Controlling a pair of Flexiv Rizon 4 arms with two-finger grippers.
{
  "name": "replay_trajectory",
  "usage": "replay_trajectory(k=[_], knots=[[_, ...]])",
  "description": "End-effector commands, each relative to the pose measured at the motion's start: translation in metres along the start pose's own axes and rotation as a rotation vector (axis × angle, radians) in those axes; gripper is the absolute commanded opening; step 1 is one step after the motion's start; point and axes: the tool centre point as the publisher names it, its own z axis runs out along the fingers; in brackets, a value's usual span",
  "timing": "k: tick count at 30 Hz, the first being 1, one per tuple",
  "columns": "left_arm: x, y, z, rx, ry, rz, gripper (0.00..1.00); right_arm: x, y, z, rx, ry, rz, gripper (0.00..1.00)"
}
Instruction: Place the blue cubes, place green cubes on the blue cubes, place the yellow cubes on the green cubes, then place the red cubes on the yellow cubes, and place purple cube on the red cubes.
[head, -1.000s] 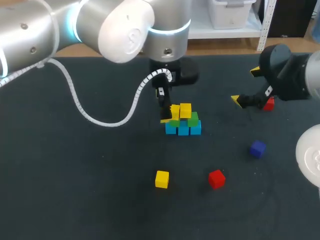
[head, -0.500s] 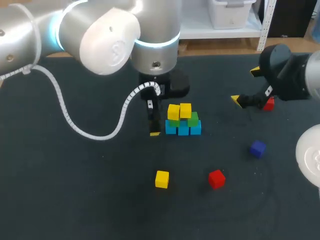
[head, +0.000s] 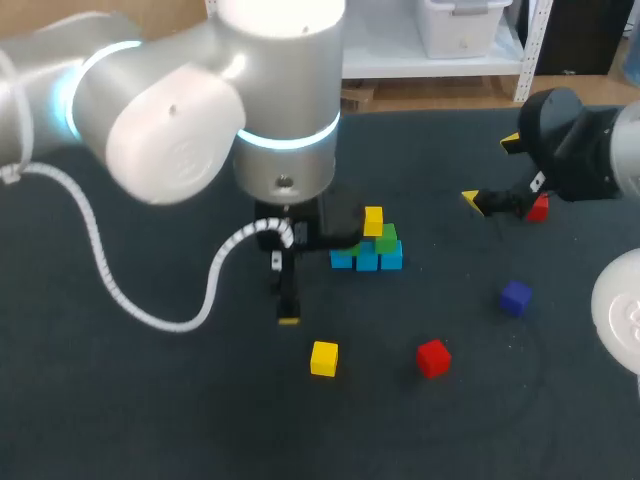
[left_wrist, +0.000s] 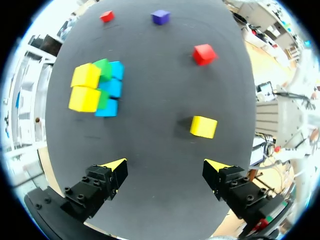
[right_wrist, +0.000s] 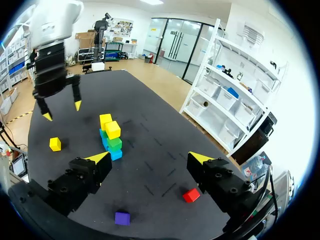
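Our left gripper (left_wrist: 166, 167) hangs over the dark table (head: 150, 400), fingers spread wide and empty, with a loose yellow cube (left_wrist: 203, 126) just ahead. The stack stands nearby: blue cubes (head: 366, 260) at the base, green cubes (head: 386, 238) on them, stacked yellow cubes (left_wrist: 84, 98) on top. Our right gripper (right_wrist: 148, 159) is also wide and holds nothing, near a far red cube (head: 540, 207). A near red cube (head: 433, 357) and a purple cube (head: 516, 297) lie apart.
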Motion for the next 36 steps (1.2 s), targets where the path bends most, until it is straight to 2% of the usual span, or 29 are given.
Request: replay_trajectory(k=[1,5,10,22,31,32,33,35,36], knots=[[-0.001,-0.019,0.012,-0.014,-0.057,0.059,1.00,0.000,0.001,0.000,0.007,0.004,-0.001,1.00],[-0.011,-0.027,0.022,0.008,-0.058,0.127,1.00,0.000,0.001,0.000,0.007,0.004,-0.001,1.00],[-0.019,-0.029,0.033,0.032,-0.070,0.170,1.00,0.000,0.001,0.000,0.007,0.004,-0.001,1.00],[-0.045,-0.037,0.045,0.104,-0.086,0.172,1.00,0.000,0.001,0.000,0.007,0.004,-0.001,1.00],[-0.057,-0.041,0.059,0.121,-0.043,0.177,1.00,0.000,0.001,0.000,0.007,0.004,-0.001,1.00],[-0.057,-0.041,0.059,0.121,-0.043,0.176,0.97,0.000,0.001,0.000,0.007,0.004,-0.001,1.00],[-0.057,-0.041,0.060,0.119,-0.042,0.172,0.87,0.000,0.001,0.000,0.007,0.004,-0.001,1.00],[-0.057,-0.040,0.060,0.114,-0.033,0.164,0.51,0.000,0.001,0.000,0.007,0.004,-0.001,1.00],[-0.056,-0.040,0.060,0.112,-0.030,0.161,0.46,0.000,0.001,0.000,0.007,0.004,-0.001,1.00]])
